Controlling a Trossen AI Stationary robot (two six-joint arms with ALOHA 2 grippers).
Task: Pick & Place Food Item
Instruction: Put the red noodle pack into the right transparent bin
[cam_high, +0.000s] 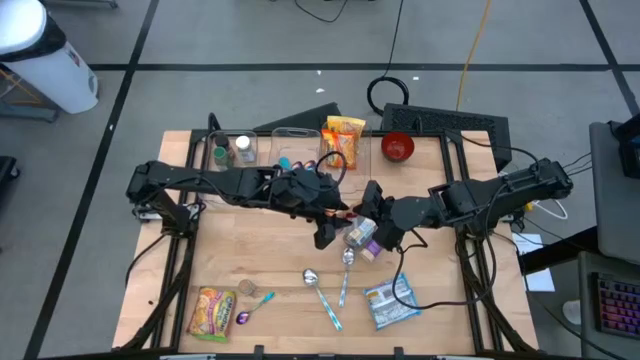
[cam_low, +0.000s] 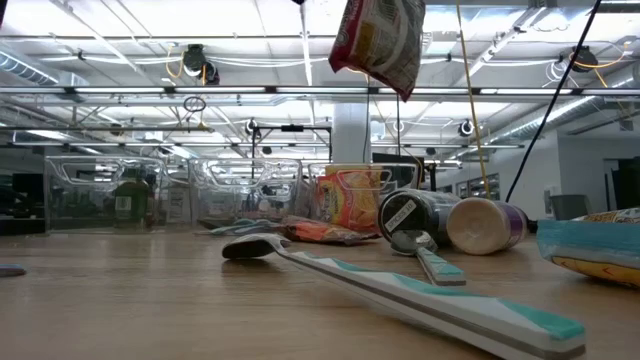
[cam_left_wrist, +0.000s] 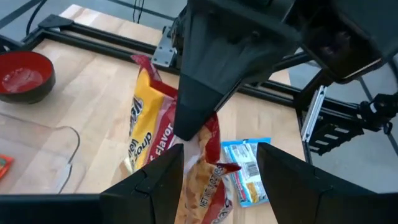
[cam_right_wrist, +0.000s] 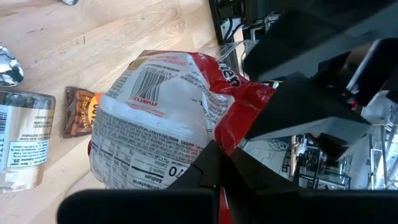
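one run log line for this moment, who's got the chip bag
chip bag: lifted off table | right end effector: shut on chip bag | left end effector: open around chip bag | phase: mid-air handover

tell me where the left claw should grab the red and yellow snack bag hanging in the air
The red and yellow foil snack bag hangs from the right claw, shut on one crimped edge. The left claw is open around the bag. It is probably best to pinch the flat seam beside the right claw's hold, coming in across the thin side, since the puffed middle would likely slip.
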